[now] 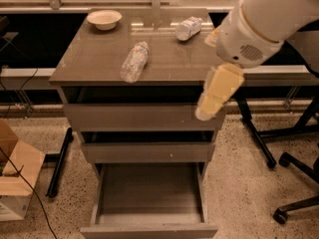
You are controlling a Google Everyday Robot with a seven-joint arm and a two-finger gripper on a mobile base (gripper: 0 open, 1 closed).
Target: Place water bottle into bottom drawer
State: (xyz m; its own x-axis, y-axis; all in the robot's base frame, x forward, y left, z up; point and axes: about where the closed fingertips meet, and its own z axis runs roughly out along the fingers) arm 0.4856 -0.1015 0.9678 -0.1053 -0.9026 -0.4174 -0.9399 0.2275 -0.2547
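The water bottle [134,61], long, clear and crinkled, lies on its side on the cabinet top [89,59], left of centre. The bottom drawer [149,228] is pulled open, and its grey floor holds nothing. My gripper [213,97], a cream-coloured piece on a white arm, hangs at the cabinet's right front corner. It is above the level of the cabinet top, to the right of the water bottle and higher than it. It holds nothing that I can see.
A shorter clear bottle [188,28] and a cream bowl [104,19] lie at the back of the cabinet top. The top and middle drawers stand slightly ajar. A cardboard box [15,178] is on the floor to the left. Chair legs and castors [286,161] are to the right.
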